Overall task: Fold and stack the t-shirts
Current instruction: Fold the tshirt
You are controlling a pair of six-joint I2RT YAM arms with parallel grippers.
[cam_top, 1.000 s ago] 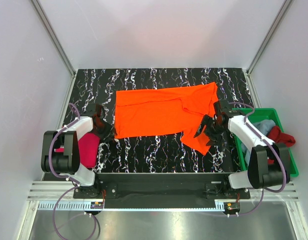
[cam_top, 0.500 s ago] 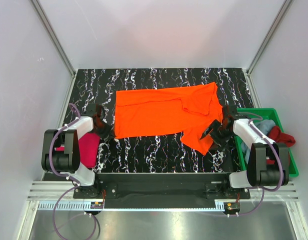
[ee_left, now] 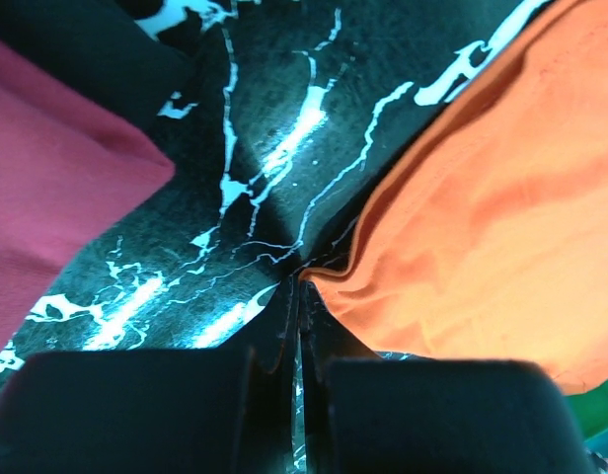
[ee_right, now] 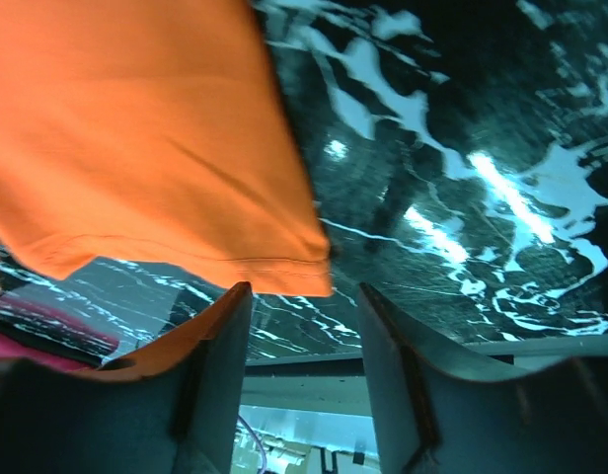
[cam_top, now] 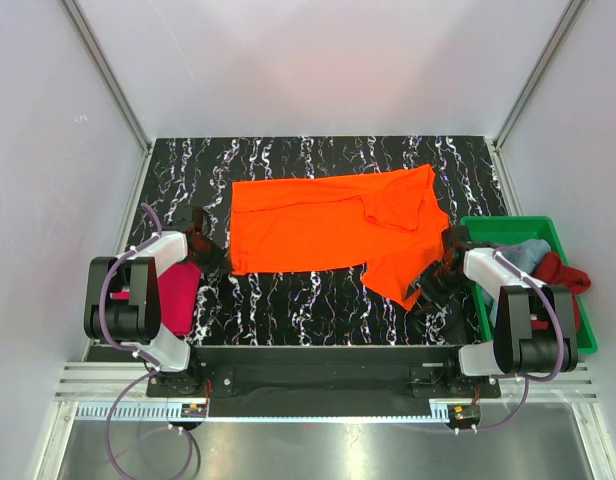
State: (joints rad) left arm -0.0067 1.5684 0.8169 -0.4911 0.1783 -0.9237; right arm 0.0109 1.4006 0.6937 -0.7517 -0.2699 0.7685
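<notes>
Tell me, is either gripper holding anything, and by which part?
The left gripper is shut on the orange t-shirt, pinching its near left corner. The right gripper is open at another corner, holding nothing.

An orange shirt [cam_top: 328, 225] lies spread across the black marbled table [cam_top: 288, 160], its right end running to a point toward the near edge. The left gripper [cam_top: 218, 265] sits at its near left corner, and the right gripper [cam_top: 426, 290] sits beside that point. A pink shirt [cam_top: 176, 300] lies by the left arm. A green tray [cam_top: 518, 221] holds a blue shirt [cam_top: 528, 255] and a dark red shirt [cam_top: 563, 272].
</notes>
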